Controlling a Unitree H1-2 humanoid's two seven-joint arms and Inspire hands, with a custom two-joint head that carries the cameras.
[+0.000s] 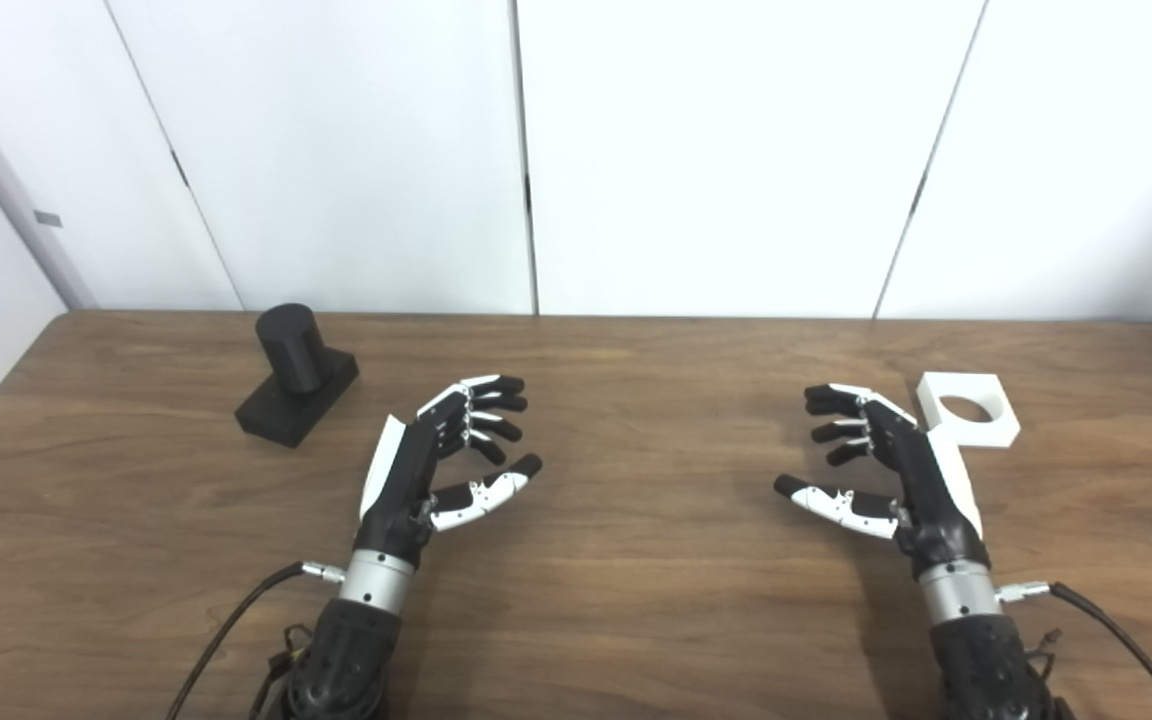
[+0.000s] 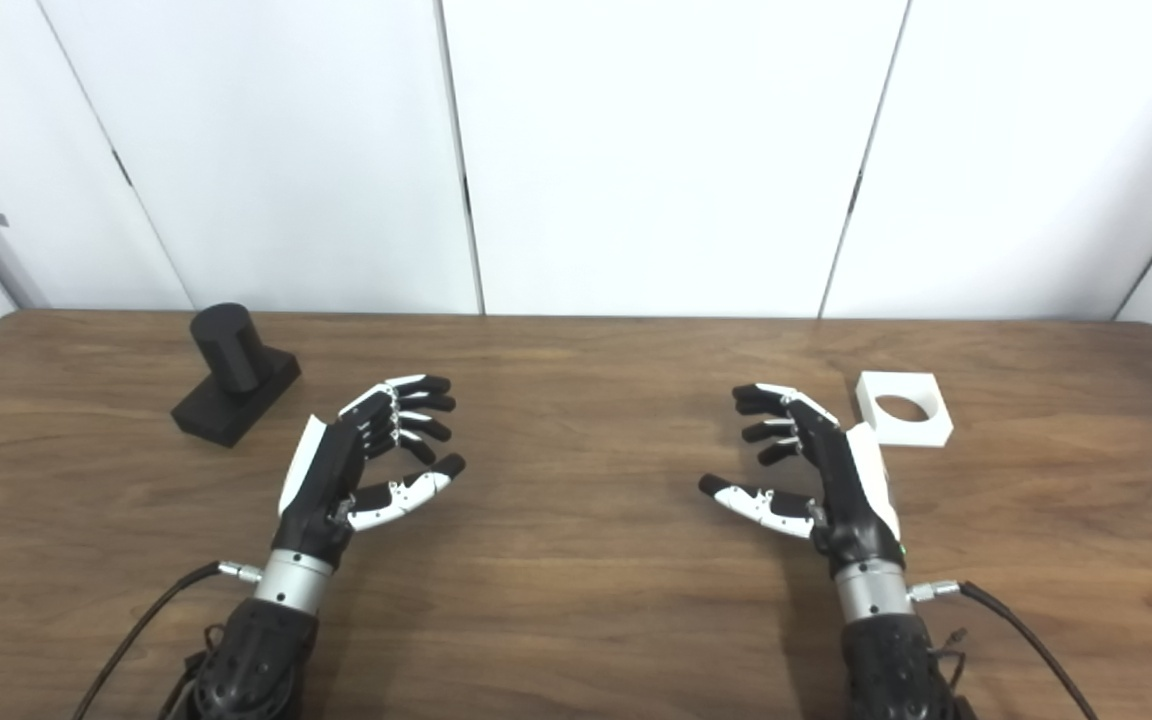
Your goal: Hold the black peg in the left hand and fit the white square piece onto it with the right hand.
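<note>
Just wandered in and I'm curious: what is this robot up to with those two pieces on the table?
Nothing is being handled yet. The left hand and right hand both hover open over the wooden table, palms facing each other. The black peg, a cylinder on a block base, stands at the far left, beyond the left hand. The white square piece with a round hole lies flat just beyond the right hand. Neither has been picked up.

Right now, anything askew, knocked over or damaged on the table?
Nothing stands out. The black peg stands upright on its base at the far left, turned at an angle to the table edge. The white square piece lies flat at the far right. Left hand and right hand are open, holding nothing.
</note>
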